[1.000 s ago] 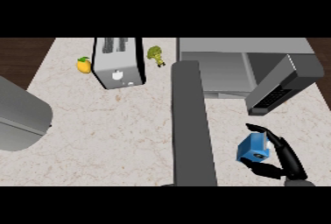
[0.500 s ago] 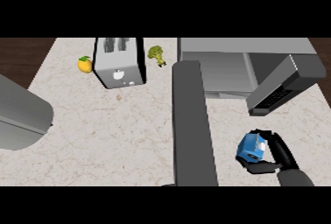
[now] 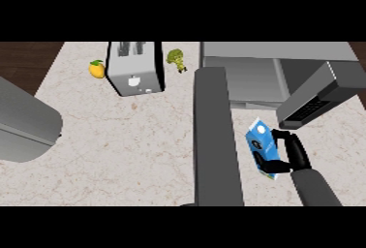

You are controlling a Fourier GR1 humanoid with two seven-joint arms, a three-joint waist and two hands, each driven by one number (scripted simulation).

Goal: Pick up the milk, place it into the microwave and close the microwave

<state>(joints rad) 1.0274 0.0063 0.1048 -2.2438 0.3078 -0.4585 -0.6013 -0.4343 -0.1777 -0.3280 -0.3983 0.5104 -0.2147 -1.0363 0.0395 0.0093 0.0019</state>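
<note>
From where I stand, the right hand (image 3: 295, 150) has the milk (image 3: 259, 143) in its grasp: the black fingers (image 3: 271, 167) are curled round the blue carton from its outer side, with the cap end pointing up towards the microwave (image 3: 243, 72). That side-on hold makes sense, since it leaves the carton's far end free to go in first. The carton sits over the right part of the table (image 3: 143, 145), just short of the microwave's keypad panel. Looking this steeply down, I can't tell whether it is clear of the surface or resting on it. The panel juts out at an angle, and its lower end is near the carton's top. I'd judge that the hand will have to steer left of the panel to reach the opening, and the panel itself is the thing most likely to be clipped. A long dark grey bar (image 3: 214, 145) runs up the middle, just beside the carton on its left. It is the microwave's open door, and it narrows the lane to the opening. Well apart on the far left of the table stand a toaster (image 3: 134, 72), a yellow fruit (image 3: 97, 69) beside it and something small and green (image 3: 176, 59). None of them lies near the route.
</note>
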